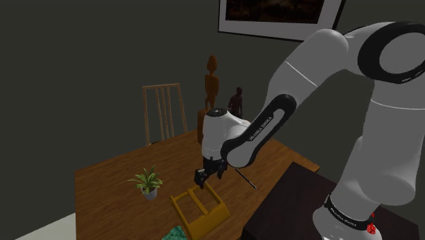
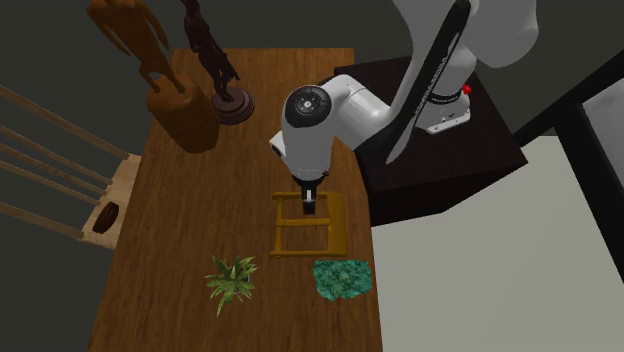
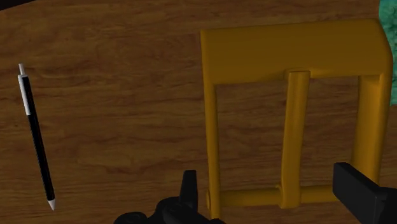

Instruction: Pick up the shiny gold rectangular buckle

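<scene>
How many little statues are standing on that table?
2. A tall brown statue stands on the table near the chair; a smaller dark statue beside it. The arm could hide more.

White lettering reading "FRANKA EMIKA" runs along the black strip (image 1: 263, 127) on the forearm of the arm (image 1: 310, 65). The dark band (image 1: 342, 213) around its base carries white lettering too small to read.

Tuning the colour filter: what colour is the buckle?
The buckle is plain golden yellow all over, best seen in the wrist view.
</scene>
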